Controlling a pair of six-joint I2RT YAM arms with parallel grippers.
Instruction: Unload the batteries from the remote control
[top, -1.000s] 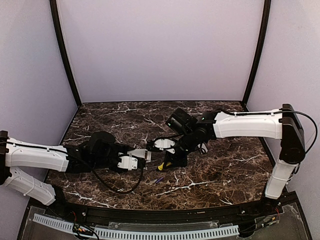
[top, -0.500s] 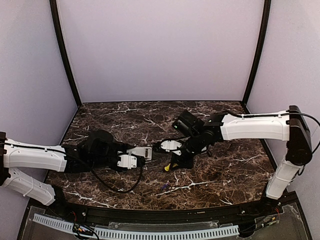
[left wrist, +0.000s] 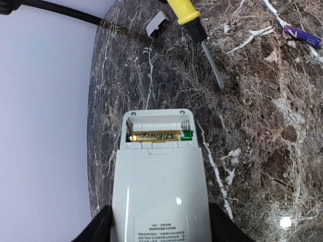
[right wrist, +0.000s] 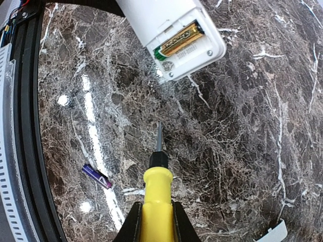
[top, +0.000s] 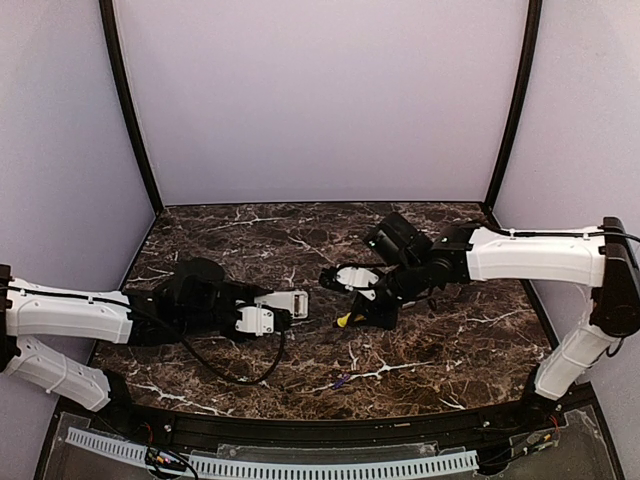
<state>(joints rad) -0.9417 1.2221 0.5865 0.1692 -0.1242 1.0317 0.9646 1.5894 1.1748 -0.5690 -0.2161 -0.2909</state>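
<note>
My left gripper (left wrist: pixel 161 228) is shut on the white remote control (left wrist: pixel 159 176), held back side up well above the table; it also shows in the top view (top: pixel 285 302). Its battery bay is open, with one gold, green-ended battery (left wrist: pixel 157 135) in it, also seen in the right wrist view (right wrist: pixel 180 39). A second, purple battery (top: pixel 340 381) lies loose on the marble, also in both wrist views (left wrist: pixel 301 36) (right wrist: pixel 97 176). My right gripper (right wrist: pixel 157 222) is shut on a yellow-handled screwdriver (right wrist: pixel 157 196), tip pointing at the remote but a gap short of it.
A small white cover (left wrist: pixel 156 22) lies on the marble table (top: pixel 460 330) beyond the screwdriver, also at the right wrist view's bottom edge (right wrist: pixel 272 234). A black rail (top: pixel 320 425) runs along the table's near edge, close to the loose battery.
My right gripper has pulled the screwdriver back to the right, away from the remote. The purple battery has rolled toward the near edge. My left gripper has stayed put.
</note>
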